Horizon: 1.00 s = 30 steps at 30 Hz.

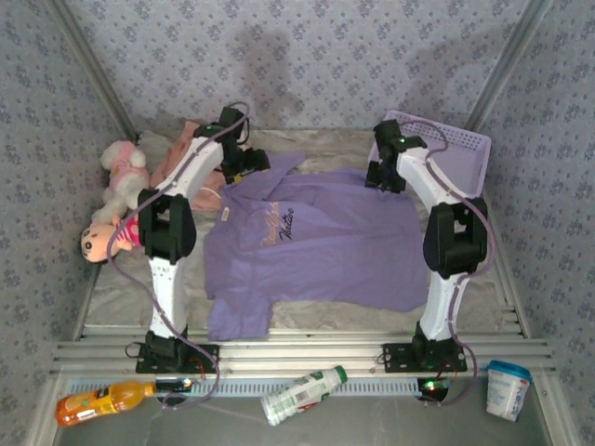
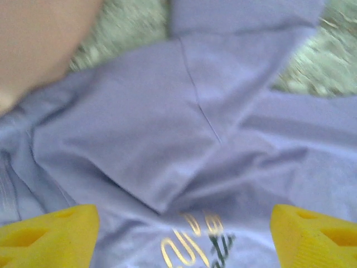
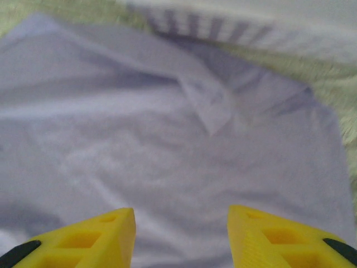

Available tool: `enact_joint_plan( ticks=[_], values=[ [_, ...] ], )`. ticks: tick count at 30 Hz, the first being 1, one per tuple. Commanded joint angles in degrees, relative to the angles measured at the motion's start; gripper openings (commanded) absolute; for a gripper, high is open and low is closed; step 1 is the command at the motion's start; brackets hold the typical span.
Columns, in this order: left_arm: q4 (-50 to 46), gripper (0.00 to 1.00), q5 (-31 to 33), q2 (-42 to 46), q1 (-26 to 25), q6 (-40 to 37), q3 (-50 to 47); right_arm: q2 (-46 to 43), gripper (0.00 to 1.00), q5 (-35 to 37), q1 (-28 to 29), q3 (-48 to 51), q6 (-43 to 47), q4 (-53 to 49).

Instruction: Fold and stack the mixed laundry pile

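Observation:
The lavender shirt (image 1: 316, 242) lies spread face up across the middle of the table, its chest lettering (image 1: 279, 226) showing. The salmon-pink shorts (image 1: 181, 149) lie bunched at the back left, partly hidden behind my left arm. My left gripper (image 1: 244, 165) hovers over the shirt's collar end. In the left wrist view it (image 2: 184, 240) is open, with gold lettering (image 2: 189, 245) on the shirt (image 2: 139, 123) below the gap and the shorts (image 2: 39, 39) at top left. My right gripper (image 1: 383, 177) is over the shirt's far right corner. It (image 3: 181, 234) is open above smooth shirt fabric (image 3: 167, 139).
A lavender mesh basket (image 1: 460, 149) stands at the back right, just beyond the shirt's edge (image 3: 251, 28). Plush toys (image 1: 116, 190) lie along the left wall. On the front ledge lie an orange juice bottle (image 1: 98, 401), a white bottle (image 1: 302, 395) and a white tub (image 1: 509, 388).

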<state>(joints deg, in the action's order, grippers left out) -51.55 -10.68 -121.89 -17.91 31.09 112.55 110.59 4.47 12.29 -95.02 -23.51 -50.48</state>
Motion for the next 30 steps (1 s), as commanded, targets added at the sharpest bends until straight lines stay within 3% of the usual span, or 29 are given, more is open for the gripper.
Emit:
enact_joint_plan(
  ticks=[1, 7, 13, 23, 30],
  values=[
    [4.4, 0.8, -3.4, 4.5, -1.1, 0.1, -11.4, -1.9, 0.49, -3.4, 1.0, 8.3, -4.0, 1.9],
    [10.6, 0.8, -3.4, 6.0, -1.1, 2.0, -24.5, -2.0, 0.49, -10.8, -0.8, 18.9, -10.2, 9.2],
    [11.7, 0.8, -0.6, 1.2, -0.7, 2.2, -23.9, 2.7, 0.49, -12.8, -5.1, 18.7, -12.0, 12.7],
    [7.5, 0.8, 0.8, -10.6, 1.0, 4.2, -7.4, 10.3, 0.5, -15.0, -10.2, 6.7, -10.5, 14.2],
    [2.0, 0.81, -0.7, -10.5, 1.6, 1.6, 6.9, 3.8, 0.6, -14.6, -9.9, 4.4, -8.0, 13.8]
  ],
)
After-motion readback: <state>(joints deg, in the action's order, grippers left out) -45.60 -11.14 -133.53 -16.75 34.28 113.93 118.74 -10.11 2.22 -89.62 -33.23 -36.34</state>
